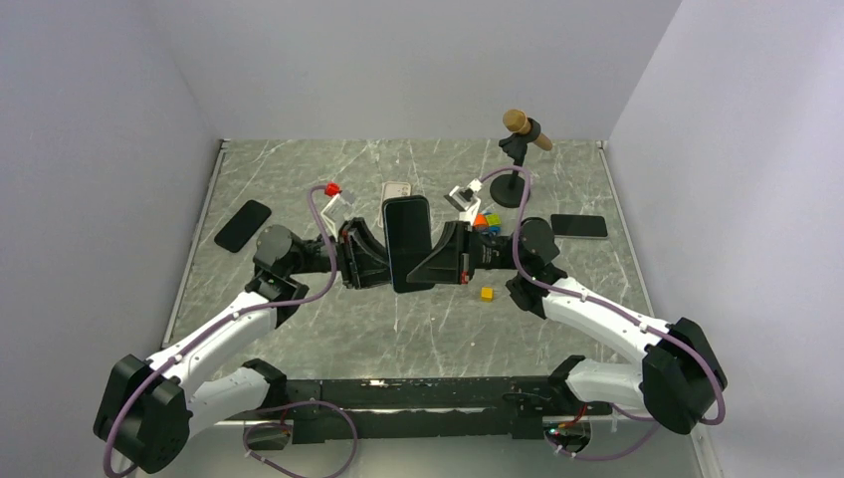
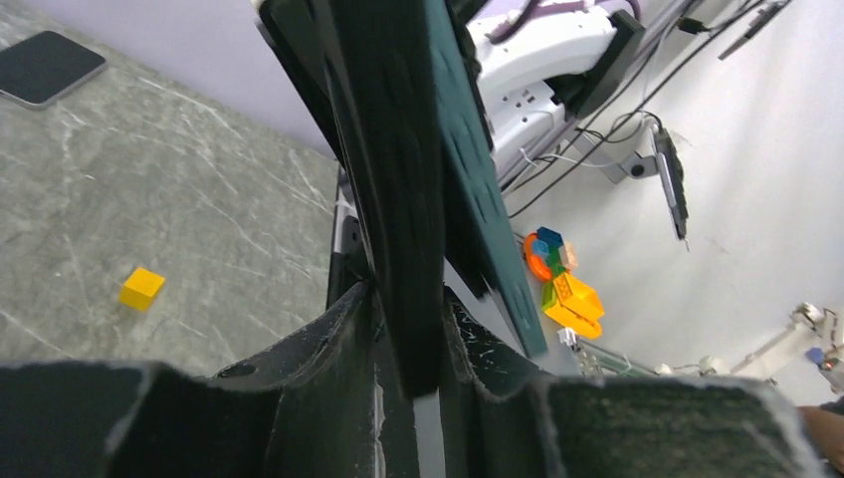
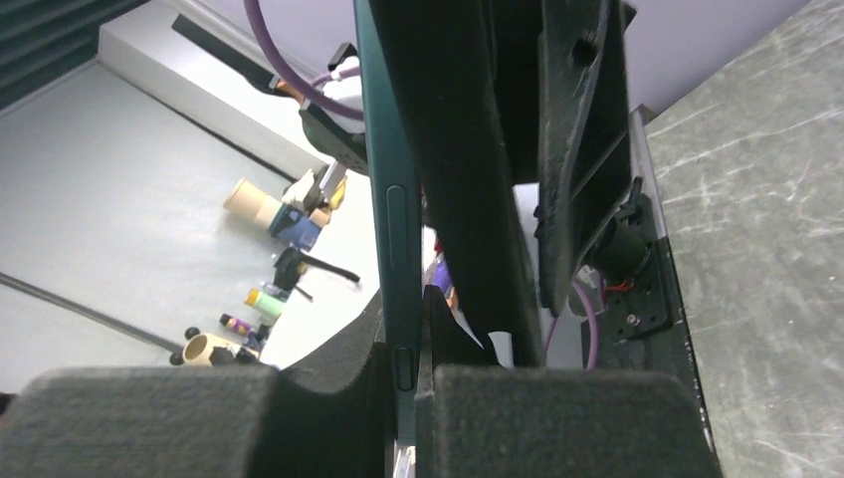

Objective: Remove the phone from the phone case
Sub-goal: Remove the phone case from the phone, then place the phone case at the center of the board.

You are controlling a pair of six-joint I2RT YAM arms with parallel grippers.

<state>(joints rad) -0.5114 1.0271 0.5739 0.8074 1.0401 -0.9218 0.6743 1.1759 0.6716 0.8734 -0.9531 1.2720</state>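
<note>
Close up at the left gripper (image 2: 410,311), the jaws are narrow, part open, not clamped on the phone (image 2: 393,149). The right gripper (image 3: 406,349) is pinched on the thin teal-edged phone at its side button. Both hands hang above mid-table (image 1: 299,179), with a gap open between the left fingers. Hold the right grip firm, peel the case sideways with the left, don't twist. Further out, well apart: yellow cube (image 1: 486,294), two spare phones (image 1: 242,225) and a mic stand (image 1: 518,149).
</note>
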